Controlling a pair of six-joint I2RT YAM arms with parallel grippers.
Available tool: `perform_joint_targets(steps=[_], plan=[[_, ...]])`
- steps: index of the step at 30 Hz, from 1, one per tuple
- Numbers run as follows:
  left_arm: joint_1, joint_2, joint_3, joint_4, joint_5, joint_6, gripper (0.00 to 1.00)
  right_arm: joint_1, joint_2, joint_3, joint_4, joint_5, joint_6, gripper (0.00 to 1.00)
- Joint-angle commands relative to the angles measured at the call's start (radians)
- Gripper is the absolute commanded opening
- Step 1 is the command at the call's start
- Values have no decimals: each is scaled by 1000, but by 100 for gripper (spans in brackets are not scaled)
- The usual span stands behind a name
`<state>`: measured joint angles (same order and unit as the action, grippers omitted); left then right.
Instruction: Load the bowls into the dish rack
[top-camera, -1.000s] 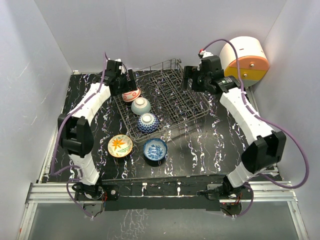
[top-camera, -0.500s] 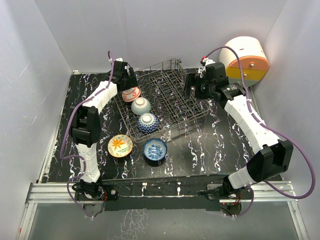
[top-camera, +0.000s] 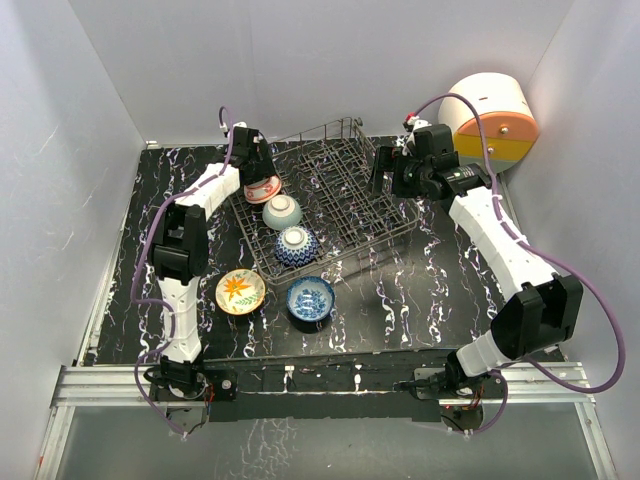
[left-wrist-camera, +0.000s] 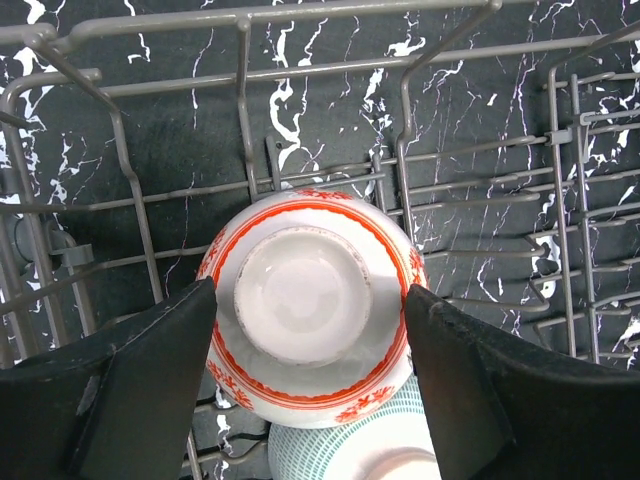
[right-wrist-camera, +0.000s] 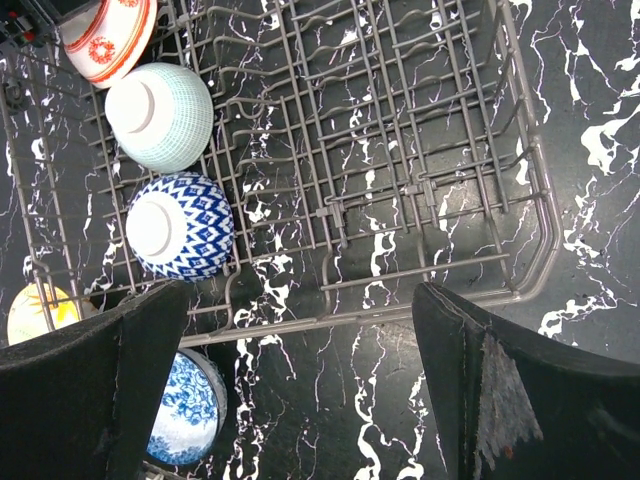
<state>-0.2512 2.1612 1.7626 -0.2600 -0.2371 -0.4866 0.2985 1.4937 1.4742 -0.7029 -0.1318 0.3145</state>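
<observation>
- Table (top-camera: 420, 290): black marbled top. We see two bowls on it just beside each other, the yellow floral bowl (top-camera: 240, 291) and the blue bowl (top-camera: 311, 299), both where they were a second ago.
- Dish rack (top-camera: 340, 190): askew at the back middle, not moved. Three bowls sit upside down in a row along its left side.
- Left arm (top-camera: 185, 240): the elbow has swung in toward the rack since the earlier frame.
- Right gripper (right-wrist-camera: 300, 290): shifted slightly toward the front and hangs over the rack's far right part, fingers spread wide, nothing between them.
- Left gripper (left-wrist-camera: 310, 300): edged in over the rack's far left corner. Its fingers straddle the orange-red bowl (top-camera: 262, 188), tips at its sides; we cannot tell if they clamp it.
- Grey-green bowl (top-camera: 282, 210) and blue-white bowl (top-camera: 297, 245): next in the row, unchanged.
</observation>
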Motion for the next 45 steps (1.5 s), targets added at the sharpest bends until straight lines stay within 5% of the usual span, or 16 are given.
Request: perform_joint_targets(steps=[1,7,17,31,45], plan=[[16,-33,2,12,-24,-3,73,-15,10,8,39,-17,-2,100],[19,-12,15,24,11,-6,64,-21,26,18,35,-15,4,100],[19,-30,-9,36,30,-10,2,-33,37,24,26,-6,15,99],[19,-83,74,94,-62,58,0,-36,45,16,28,-6,27,99],[18,-73,-4,215,-98,115,0,-39,57,8,29,-18,28,98]])
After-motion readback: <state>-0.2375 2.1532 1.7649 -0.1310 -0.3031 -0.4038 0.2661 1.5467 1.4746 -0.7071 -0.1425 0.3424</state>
